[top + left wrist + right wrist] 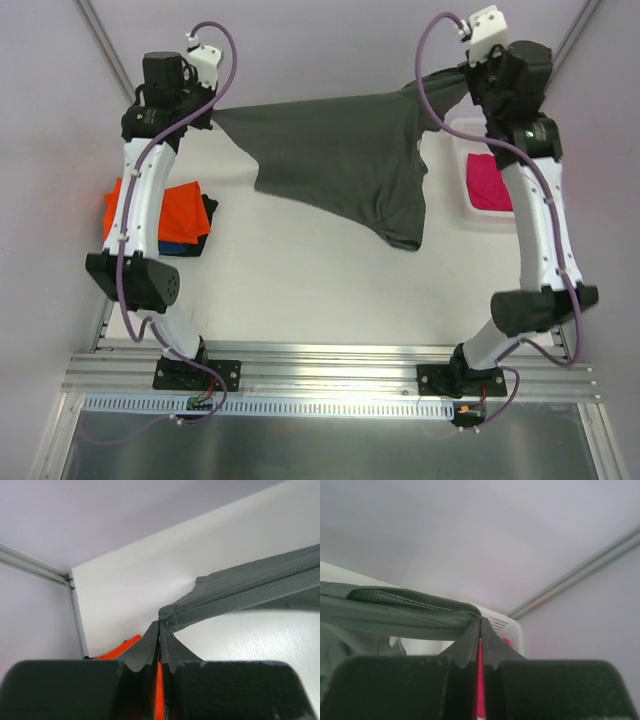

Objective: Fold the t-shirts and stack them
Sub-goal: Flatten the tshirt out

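Left fingers (pixel 146 647) and right fingers (pixel 492 642), each pair pressed together, pinch opposite ends of the dark grey t-shirt (pixel 350 160), stretched between them above the white surface (pixel 300 290).

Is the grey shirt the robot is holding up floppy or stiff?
Probably floppy: the dark grey t-shirt droops between the left gripper and right gripper, its lower part hanging loose. It is likely light too, since two small pinches at its edge carry it.
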Controlling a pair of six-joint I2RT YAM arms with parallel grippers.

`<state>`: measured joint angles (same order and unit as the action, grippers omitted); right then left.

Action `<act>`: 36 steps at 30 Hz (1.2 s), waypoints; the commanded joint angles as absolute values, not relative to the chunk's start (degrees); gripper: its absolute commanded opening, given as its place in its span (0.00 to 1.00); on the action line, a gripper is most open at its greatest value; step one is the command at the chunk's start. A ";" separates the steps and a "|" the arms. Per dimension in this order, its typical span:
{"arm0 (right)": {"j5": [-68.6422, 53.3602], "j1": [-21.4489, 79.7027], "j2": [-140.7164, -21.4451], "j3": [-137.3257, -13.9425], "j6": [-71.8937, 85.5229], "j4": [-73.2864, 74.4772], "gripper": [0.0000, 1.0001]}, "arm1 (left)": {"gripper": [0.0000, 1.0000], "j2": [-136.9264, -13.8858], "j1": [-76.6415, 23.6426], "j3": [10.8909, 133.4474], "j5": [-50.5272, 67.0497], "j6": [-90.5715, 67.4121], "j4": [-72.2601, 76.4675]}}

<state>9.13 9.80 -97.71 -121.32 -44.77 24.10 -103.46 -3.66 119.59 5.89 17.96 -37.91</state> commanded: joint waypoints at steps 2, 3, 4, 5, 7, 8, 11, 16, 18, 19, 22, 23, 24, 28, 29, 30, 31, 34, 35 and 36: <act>12.04 9.49 -84.13 -112.96 -50.70 25.75 0.01 | 0.00 -91.42 -3.96 115.76 2.38 21.35 -37.18; 12.04 9.41 -79.50 -111.29 -51.84 25.84 0.01 | 0.00 -89.93 -3.96 114.45 1.59 21.88 -37.26; 12.13 9.49 -77.28 -109.09 -53.07 26.10 0.01 | 0.00 -86.87 -3.96 113.74 1.15 22.15 -37.18; 12.30 9.49 -75.43 -106.38 -55.09 26.97 0.01 | 0.00 -85.36 -3.96 113.21 0.71 23.11 -37.18; 13.26 9.49 -70.26 -104.95 -56.16 28.73 0.01 | 0.00 -81.15 -3.96 111.36 0.26 23.90 -37.18; 14.40 9.41 -68.75 -104.85 -56.25 30.74 0.01 | 0.00 -79.73 -3.96 110.92 0.35 24.25 -37.18; 15.99 9.41 -63.47 -104.94 -55.73 33.65 0.01 | 0.00 -75.25 -3.96 109.43 0.26 24.78 -37.18; 17.14 7.83 -58.28 -107.40 -52.83 36.64 0.00 | 0.00 -70.15 -3.96 107.67 1.05 25.40 -37.27; 17.05 6.51 -57.66 -109.50 -52.47 36.83 0.01 | 0.00 -69.44 -3.96 107.67 1.23 25.66 -37.35; 16.79 6.42 -57.74 -110.38 -52.73 36.74 0.01 | 0.00 -69.35 -3.96 107.84 1.32 25.93 -37.18; 16.53 6.33 -60.37 -115.12 -53.00 35.07 0.01 | 0.00 -71.35 -3.96 110.03 1.32 26.98 -37.09; 16.26 6.33 -61.60 -116.35 -53.17 34.55 0.01 | 0.00 -72.50 -3.96 112.21 1.32 26.98 -37.00; 15.82 6.24 -64.40 -117.50 -53.26 34.11 0.01 | 0.00 -73.81 -3.96 113.54 1.41 27.16 -36.83; 12.92 6.33 -72.23 -118.74 -56.60 28.14 0.01 | 0.00 -85.41 -3.87 120.40 0.71 29.79 -36.30; 12.14 6.33 -74.51 -119.09 -56.69 27.52 0.01 | 0.00 -87.69 -3.78 123.11 0.36 30.32 -36.30; 11.87 6.24 -76.27 -119.35 -56.78 26.99 0.01 | 0.00 -89.89 -3.78 124.09 0.26 30.84 -36.30; 11.69 6.24 -80.12 -119.53 -56.78 26.29 0.01 | 0.00 -93.91 -3.78 124.97 0.35 32.33 -36.30; 11.86 6.33 -86.98 -120.06 -57.13 25.93 0.01 | 0.00 -100.27 -3.69 126.30 -1.05 34.71 -36.30; 11.87 6.33 -88.49 -119.36 -56.95 25.49 0.01 | 0.00 -101.50 -3.69 126.21 -1.14 34.98 -36.30; 12.04 6.33 -90.07 -118.66 -56.69 25.14 0.01 | 0.00 -103.51 -3.52 126.04 -0.71 34.98 -36.30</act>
<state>8.54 7.70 -86.06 -119.37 -54.78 27.83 -99.74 -4.84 125.47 3.86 30.92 -35.29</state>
